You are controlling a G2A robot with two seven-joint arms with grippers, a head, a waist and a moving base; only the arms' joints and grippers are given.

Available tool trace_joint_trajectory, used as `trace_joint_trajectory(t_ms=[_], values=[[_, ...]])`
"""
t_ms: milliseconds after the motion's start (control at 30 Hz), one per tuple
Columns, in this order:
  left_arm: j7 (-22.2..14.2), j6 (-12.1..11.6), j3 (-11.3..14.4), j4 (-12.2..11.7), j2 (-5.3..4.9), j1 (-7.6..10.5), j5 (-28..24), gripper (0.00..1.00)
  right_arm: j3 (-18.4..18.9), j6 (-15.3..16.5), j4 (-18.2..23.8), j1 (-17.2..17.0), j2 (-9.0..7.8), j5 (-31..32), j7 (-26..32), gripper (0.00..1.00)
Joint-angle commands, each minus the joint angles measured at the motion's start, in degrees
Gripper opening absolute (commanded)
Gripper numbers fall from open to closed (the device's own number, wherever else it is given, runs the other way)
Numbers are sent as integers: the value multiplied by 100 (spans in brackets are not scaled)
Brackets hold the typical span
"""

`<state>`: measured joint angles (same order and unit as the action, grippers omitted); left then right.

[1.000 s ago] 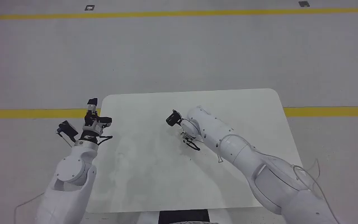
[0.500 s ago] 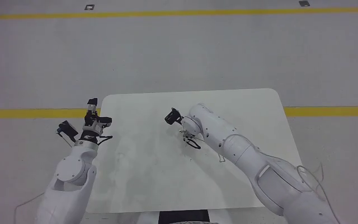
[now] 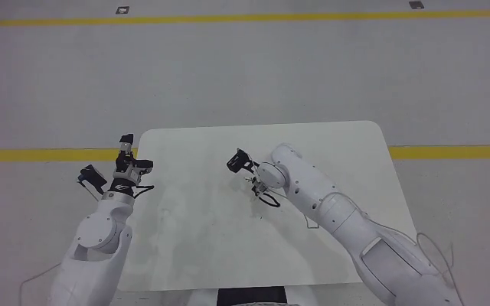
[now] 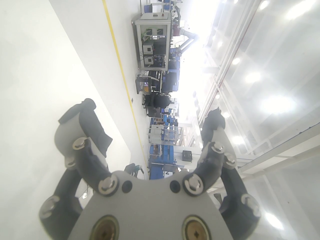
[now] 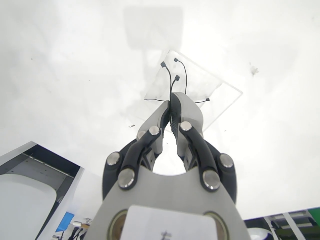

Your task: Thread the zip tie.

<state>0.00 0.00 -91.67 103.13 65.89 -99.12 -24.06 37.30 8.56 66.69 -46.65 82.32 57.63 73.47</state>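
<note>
- The zip tie [image 5: 176, 77] is a thin black plastic strap with a small square head. It looks very light, springy rather than limp, and smooth enough to slip or twist in a loose pinch.
- It lies over a clear sheet [image 5: 202, 81] on the white worktop [image 5: 75, 51], with its strap running back into the tips of the right claw [image 5: 171, 109].
- A second strap curves into the same tips, so I cannot tell whether one tie or two are caught.
- Other loose ties [image 5: 176, 60] lie on the sheet just beside it, their straps crossing. Lifting one is likely to drag its neighbours along.
- A sound hold would be on the strap well back from the pointed tail. That leaves a free length to steer into the head, which is the stiffest part and best for the other claw.
- The slot in the head is tiny, so the tail needs close alignment. A flexing strap will easily miss it.
- The right claw is pinched narrow, its pads together on the strap. It points down at the worktop near the middle, with the arm stretched across from the robot's right.
- The left claw [image 4: 151, 109] is spread wide and holds nothing. It sits off the worktop's left edge, aimed away from the surface and well apart from the ties.
</note>
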Motion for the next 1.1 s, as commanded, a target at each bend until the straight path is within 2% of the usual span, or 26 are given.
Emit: trace_joint_trajectory(t_ms=[0,233,600,1067], values=[[0,0,0,0,0,0,0,100,16,3,55,-43,-12,24,9,12],[0,0,0,0,0,0,0,100,56,19,130,-124,-25,58,0,7],[0,0,0,0,0,0,0,100,52,-6,92,-153,26,-29,-168,17],[0,0,0,0,0,0,0,100,29,-177,-296,-44,134,-132,-346,16]])
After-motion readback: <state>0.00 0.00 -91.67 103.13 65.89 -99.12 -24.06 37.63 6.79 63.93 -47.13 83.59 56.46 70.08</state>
